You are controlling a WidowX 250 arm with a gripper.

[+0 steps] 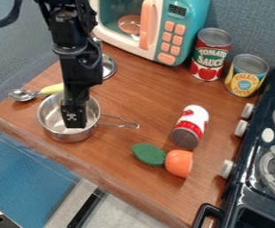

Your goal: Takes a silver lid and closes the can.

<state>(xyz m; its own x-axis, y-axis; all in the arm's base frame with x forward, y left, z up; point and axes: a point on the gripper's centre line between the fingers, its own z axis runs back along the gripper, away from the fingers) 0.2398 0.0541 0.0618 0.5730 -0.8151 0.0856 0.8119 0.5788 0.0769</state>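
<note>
My gripper hangs low over the silver pot at the left of the table, in front of part of its inside. I cannot tell if it holds anything. Behind the arm lies a round silver lid, partly hidden by it, towards the microwave. Upright at the back right are a tomato sauce can and a pineapple can. A red and white can lies on its side right of the pot's handle.
A teal toy microwave stands at the back. The stove borders the right side. A spoon with a yellow handle lies behind the pot; a green leaf shape and an orange piece lie near the front edge.
</note>
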